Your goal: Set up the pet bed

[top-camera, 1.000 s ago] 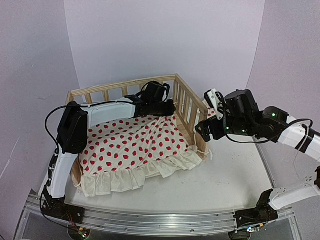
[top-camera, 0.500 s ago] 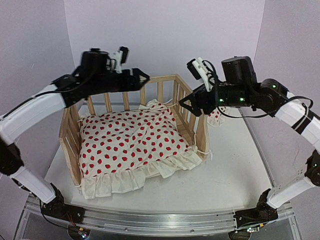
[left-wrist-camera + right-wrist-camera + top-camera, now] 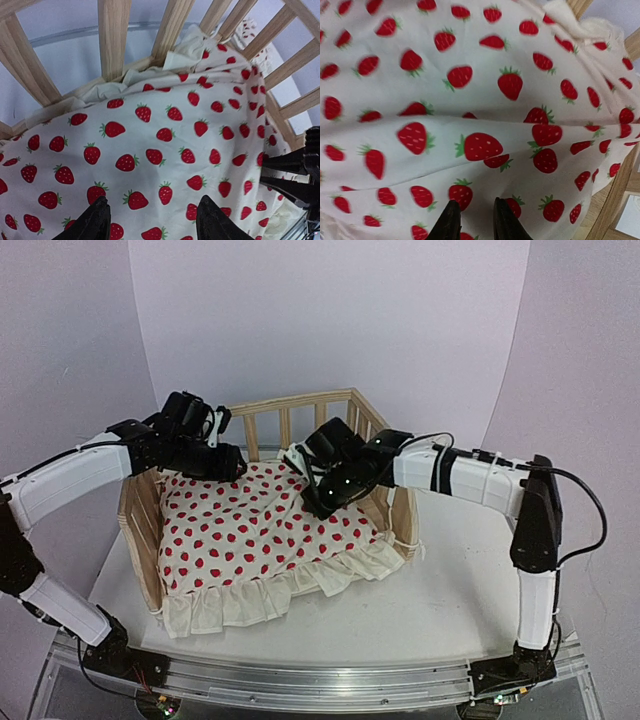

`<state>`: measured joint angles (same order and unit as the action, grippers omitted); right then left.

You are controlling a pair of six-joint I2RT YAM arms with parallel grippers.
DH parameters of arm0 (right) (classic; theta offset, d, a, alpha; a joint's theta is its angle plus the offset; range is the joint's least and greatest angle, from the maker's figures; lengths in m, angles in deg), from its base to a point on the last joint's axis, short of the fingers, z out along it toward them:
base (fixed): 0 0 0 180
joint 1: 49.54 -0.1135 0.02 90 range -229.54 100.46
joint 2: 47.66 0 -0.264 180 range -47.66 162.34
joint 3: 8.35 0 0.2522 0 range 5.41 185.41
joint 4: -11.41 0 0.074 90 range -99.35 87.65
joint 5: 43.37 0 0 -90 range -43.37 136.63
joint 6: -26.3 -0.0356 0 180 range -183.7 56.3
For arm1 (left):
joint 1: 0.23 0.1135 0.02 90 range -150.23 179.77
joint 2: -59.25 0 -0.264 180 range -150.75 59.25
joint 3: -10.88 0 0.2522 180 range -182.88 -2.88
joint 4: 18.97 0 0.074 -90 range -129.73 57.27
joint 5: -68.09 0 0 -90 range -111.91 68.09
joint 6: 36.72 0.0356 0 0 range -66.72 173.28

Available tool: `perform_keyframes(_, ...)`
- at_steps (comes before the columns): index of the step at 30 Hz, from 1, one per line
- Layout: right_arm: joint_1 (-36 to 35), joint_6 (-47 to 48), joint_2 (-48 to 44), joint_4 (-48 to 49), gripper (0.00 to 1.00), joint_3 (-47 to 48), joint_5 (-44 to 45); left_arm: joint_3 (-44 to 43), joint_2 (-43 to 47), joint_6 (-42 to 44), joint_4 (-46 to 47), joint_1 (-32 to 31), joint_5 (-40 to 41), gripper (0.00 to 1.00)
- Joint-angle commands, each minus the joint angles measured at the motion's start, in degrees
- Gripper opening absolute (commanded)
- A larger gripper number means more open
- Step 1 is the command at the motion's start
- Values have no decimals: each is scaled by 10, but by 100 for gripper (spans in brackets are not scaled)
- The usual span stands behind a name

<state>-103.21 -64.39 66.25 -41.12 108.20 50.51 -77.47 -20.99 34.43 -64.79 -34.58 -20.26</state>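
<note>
Right claw (image 3: 474, 209) sits low on the cushion (image 3: 250, 535) toward its back right, fingers nearly together; whether cloth is pinched between them I cannot tell. Over the back left part hangs the left claw (image 3: 152, 202), fingers apart and empty. That cushion fills the pet bed (image 3: 300, 402), which lies crosswise on the table (image 3: 450, 600), open front toward the arm bases, directly beneath both.
</note>
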Motion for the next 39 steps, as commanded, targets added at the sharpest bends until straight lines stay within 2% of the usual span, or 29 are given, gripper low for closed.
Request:
perform_keyframes(1, 3, -11, 35, -26, 22, 14, 100, -5, -17, 27, -14, 0, 29, 59)
perform_keyframes(5, 8, -41, 27, -29, 21, -86, 225, 4, -41, 27, -18, 0, 70, 61)
perform_keyframes(7, 12, -54, 6, -31, 21, -131, 257, 13, -48, 26, -20, 1, 80, 61)
perform_keyframes(11, 13, -74, -63, -33, 26, -186, 172, 36, -54, 24, -21, 2, 88, 62)
perform_keyframes(15, 12, -72, -111, -38, 46, -164, 71, 30, -34, 22, -34, 3, 86, 62)
perform_keyframes(17, 12, -58, -119, -38, 57, -134, 37, 8, -19, 22, -50, 2, 47, 65)
perform_keyframes(19, 16, -50, -111, -32, 63, -96, 28, -1, -2, 24, -50, 0, -30, 67)
perform_keyframes(20, 20, -47, -100, -29, 63, -74, 29, -1, 6, 23, -50, -4, -67, 67)
perform_keyframes(23, 30, -46, -55, -14, 64, -9, 60, 8, 22, 29, -49, -28, -114, 67)
perform_keyframes(26, 32, -43, -8, -16, 61, 47, 87, 32, 26, 23, -56, -45, -110, 65)
perform_keyframes(28, 32, -52, 4, -35, 53, 46, 70, 61, 36, 7, -57, -46, -81, 64)
perform_keyframes(31, 20, -65, -27, -43, 40, -30, 32, 108, 53, -15, -59, -46, -26, 64)
perform_keyframes(34, 14, -85, -69, -40, 33, -112, 15, 150, 68, -43, -58, -46, 32, 66)
perform_keyframes(37, 14, -89, -102, -28, 33, -187, 52, 169, 69, -53, -65, -45, 58, 67)
perform_keyframes(39, 13, -80, -110, -31, 38, -206, 89, 166, 65, -55, -77, -45, 68, 68)
